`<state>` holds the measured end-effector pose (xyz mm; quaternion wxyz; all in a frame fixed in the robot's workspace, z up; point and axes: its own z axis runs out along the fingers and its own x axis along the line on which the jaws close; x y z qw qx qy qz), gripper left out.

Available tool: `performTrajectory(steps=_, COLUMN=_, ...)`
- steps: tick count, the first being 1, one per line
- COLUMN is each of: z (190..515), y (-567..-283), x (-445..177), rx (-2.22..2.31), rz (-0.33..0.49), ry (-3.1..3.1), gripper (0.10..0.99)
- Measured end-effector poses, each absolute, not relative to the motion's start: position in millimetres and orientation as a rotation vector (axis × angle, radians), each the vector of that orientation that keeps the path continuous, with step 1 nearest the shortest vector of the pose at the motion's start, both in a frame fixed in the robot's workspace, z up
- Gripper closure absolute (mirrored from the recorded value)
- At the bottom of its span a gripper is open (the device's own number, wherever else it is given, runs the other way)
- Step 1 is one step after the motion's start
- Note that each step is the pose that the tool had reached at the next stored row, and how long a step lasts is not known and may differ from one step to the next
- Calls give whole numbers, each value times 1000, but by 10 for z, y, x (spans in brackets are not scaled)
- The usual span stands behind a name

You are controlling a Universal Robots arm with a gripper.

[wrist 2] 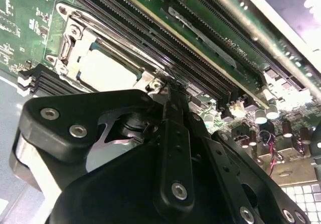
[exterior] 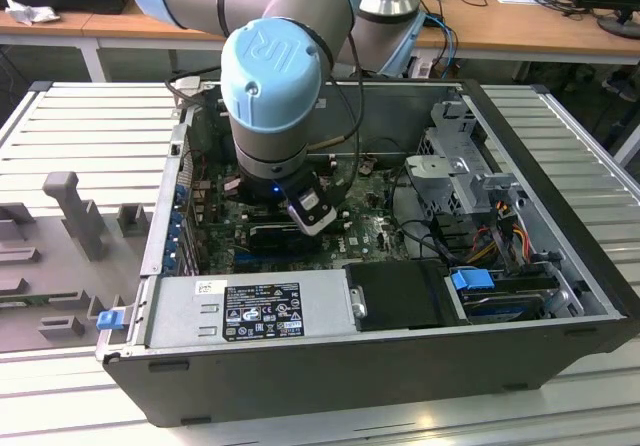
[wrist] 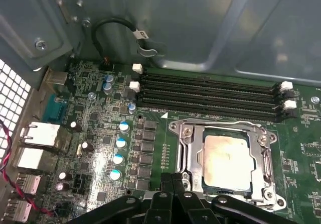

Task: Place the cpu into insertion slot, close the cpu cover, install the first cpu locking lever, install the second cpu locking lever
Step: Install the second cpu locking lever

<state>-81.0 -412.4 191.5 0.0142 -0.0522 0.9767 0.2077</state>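
Landmark = socket on the motherboard (wrist: 95, 133). In first wrist view, left to right: capacitor row, then cpu (wrist: 226, 156) seated in socket w/ cpu cover (wrist: 186, 148) down around it, memory slots (wrist: 210, 96) just beyond. Gripper (wrist: 173, 186) fingers pressed together, holding nothing, tips at socket's near edge, beside cover.
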Motion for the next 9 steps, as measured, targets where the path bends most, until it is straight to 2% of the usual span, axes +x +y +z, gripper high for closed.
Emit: performTrajectory(steps=9, z=2188, y=-4124, x=-811, rx=-163, rz=637, ry=3043, gripper=980)
